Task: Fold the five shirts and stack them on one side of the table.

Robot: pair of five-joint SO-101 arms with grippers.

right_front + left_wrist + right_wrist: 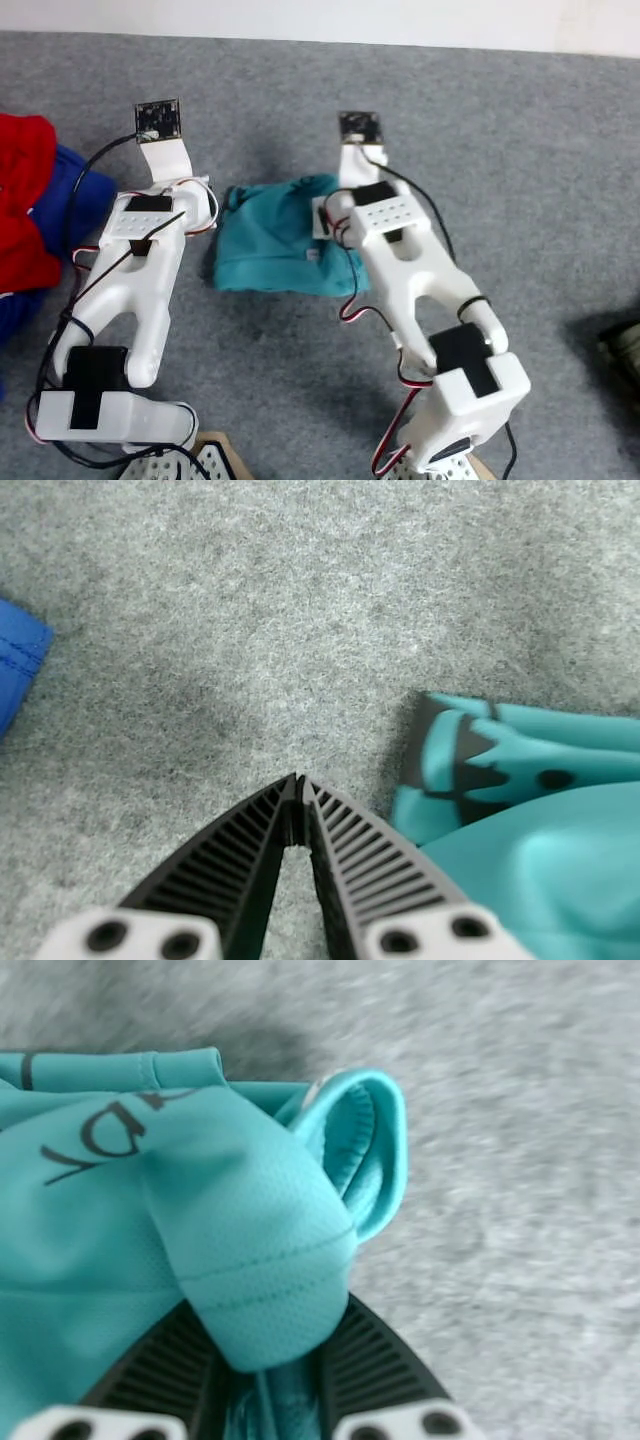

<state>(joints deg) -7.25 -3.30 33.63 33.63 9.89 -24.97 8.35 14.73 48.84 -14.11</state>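
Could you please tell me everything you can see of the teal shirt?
The teal shirt looks like thin, fine-mesh sports fabric with dark lettering and a dark-patterned patch. It lies crumpled, partly folded, on the grey table between the two arms. The right end effector is shut on a stitched hem fold at one edge; the left end effector, shut, sits by the opposite edge.

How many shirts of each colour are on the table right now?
teal shirt: 1
red shirt: 1
blue shirt: 1
dark shirt: 1
Total: 4 that can be told apart; the red and blue ones lie heaped at the table's edge.
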